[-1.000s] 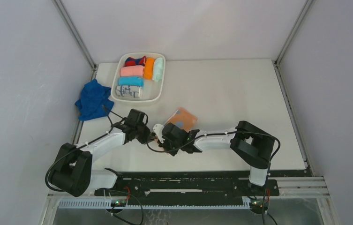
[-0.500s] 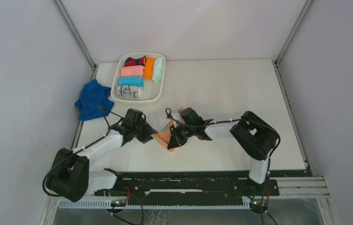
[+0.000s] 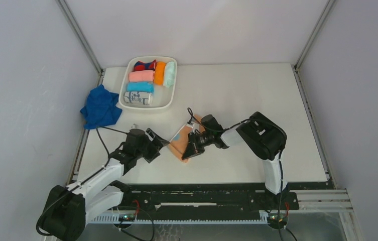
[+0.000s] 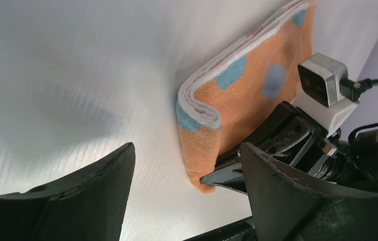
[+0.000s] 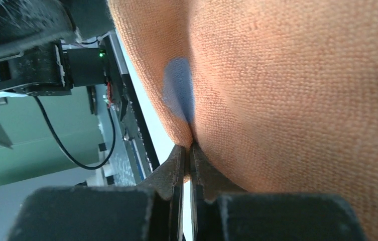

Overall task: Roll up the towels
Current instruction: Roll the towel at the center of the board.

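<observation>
The small peach-orange towel [image 3: 180,142] with pale blue spots lies folded in layers on the table's middle front. In the left wrist view the orange towel [image 4: 247,95] shows its stacked white-edged folds. My right gripper [image 3: 191,149] is shut on the towel's near edge, and the cloth [image 5: 287,90] bunches over the pinched fingertips of the right gripper [image 5: 191,150]. My left gripper [image 3: 156,142] stands open just left of the towel, touching nothing; in its own view the towel's folded end shows between the left gripper's fingers. The royal-blue towel [image 3: 100,106] lies crumpled at the table's left edge.
A white tray [image 3: 169,102] at the back left holds several rolled cloths: pink, light blue, orange, mint, a white printed one and a red-and-blue one. The table's left edge and a frame post run beside the blue towel.
My left gripper has let go of the orange towel, opened wide and stayed just left of it. My right gripper has carried the towel's edge over, and the towel now lies folded.
</observation>
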`<state>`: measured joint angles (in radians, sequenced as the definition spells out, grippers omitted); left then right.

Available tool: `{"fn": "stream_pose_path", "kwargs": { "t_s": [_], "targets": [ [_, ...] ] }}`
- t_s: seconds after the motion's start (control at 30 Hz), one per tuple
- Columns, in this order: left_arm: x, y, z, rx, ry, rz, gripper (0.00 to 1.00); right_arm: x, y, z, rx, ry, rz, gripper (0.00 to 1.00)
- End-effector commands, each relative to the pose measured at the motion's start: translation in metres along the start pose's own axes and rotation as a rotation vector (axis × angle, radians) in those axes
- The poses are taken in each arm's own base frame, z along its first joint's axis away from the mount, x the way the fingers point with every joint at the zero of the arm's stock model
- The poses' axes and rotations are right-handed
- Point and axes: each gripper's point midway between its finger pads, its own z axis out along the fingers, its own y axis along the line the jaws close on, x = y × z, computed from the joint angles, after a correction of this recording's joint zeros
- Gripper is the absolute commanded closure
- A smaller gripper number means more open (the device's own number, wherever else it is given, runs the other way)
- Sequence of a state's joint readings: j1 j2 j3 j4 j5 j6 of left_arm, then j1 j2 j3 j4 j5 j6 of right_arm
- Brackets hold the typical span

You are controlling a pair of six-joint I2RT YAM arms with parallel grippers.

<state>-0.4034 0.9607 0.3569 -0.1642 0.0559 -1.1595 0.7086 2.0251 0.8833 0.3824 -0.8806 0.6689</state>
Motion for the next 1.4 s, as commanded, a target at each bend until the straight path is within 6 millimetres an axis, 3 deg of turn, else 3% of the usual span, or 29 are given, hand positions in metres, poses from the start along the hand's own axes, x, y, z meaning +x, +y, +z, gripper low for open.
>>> {"fn": "stream_pose_path", "kwargs": {
  "t_s": [0.0,0.3,0.83,1.0,1.37],
  "targets": [
    [0.003,-0.013,0.004,0.125,0.004,0.012,0.20,-0.003,-0.014,-0.002,-0.003,-0.010,0.080,1.00],
    [0.013,-0.005,0.022,0.160,0.032,-0.019,0.43,-0.004,-0.027,-0.006,0.010,-0.013,0.131,1.00],
    [0.021,-0.002,0.038,0.149,0.082,-0.039,0.41,-0.006,-0.031,-0.005,0.014,-0.012,0.147,1.00],
    [0.025,0.005,0.043,0.123,0.098,-0.051,0.45,-0.008,-0.029,-0.005,0.007,-0.012,0.149,1.00],
    [0.042,0.044,0.058,-0.039,0.151,-0.094,0.57,-0.017,-0.017,-0.008,0.000,-0.027,0.131,1.00]
  ]
}}
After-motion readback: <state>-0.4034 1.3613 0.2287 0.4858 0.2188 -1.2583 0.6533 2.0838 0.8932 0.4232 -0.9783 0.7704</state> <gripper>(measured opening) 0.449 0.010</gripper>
